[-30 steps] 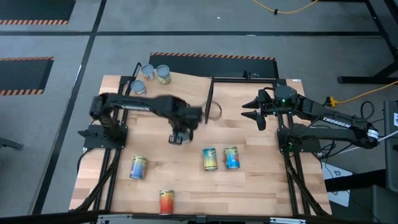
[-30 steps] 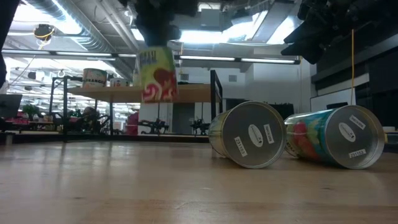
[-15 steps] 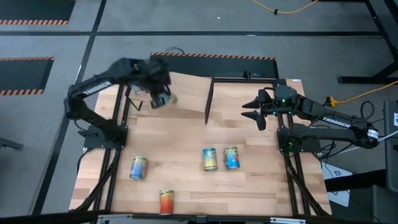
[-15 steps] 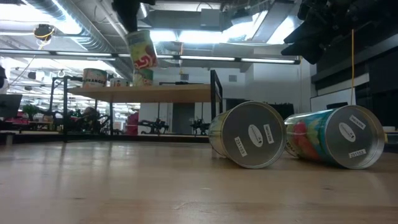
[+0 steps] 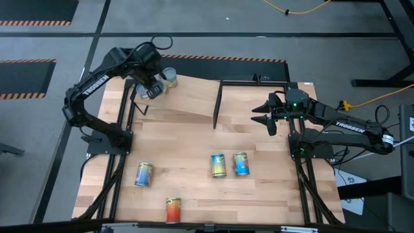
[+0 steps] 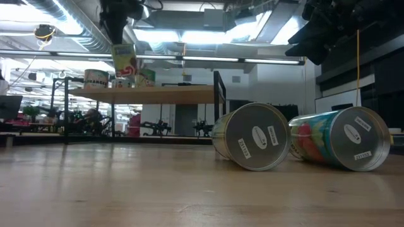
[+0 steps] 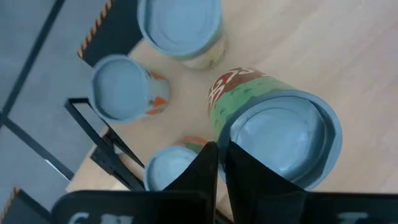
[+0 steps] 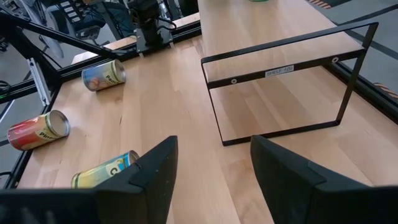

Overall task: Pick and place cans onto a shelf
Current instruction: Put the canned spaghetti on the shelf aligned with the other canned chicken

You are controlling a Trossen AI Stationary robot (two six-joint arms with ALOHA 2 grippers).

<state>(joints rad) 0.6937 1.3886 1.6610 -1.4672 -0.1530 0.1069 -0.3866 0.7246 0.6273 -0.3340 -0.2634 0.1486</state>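
The counter (image 5: 194,162), a light wooden top, fills the middle of the high view. On its upper part sits the shelf (image 5: 194,97), a tilted plywood board in a black frame with a black upright leg at its right end.

The left arm reaches from the counter's left edge up to the shelf's upper-left corner. There the left tool (image 5: 151,88) is closed narrowly on the rim of a green and red can (image 7: 273,124), pinching its wall with one dark finger inside the rim; in the low view this can (image 6: 124,61) hangs upright just above the shelf board. The right arm waits at the right of the frame, its right tool (image 5: 264,115) above the counter just right of the shelf, fingers parted about halfway and holding nothing.

Three cans already stand upright on the shelf's upper-left corner, near the held one: a pale-labelled can (image 7: 180,28), an orange-labelled can (image 7: 121,87), and a third can (image 7: 171,168) partly hidden behind the fingers.

Four cans lie on their sides on the counter's lower half: a yellow-blue can (image 5: 143,173) at lower left, a red-orange can (image 5: 173,210) near the bottom edge, and a yellow can (image 5: 218,165) just beside a blue can (image 5: 241,163) at centre.
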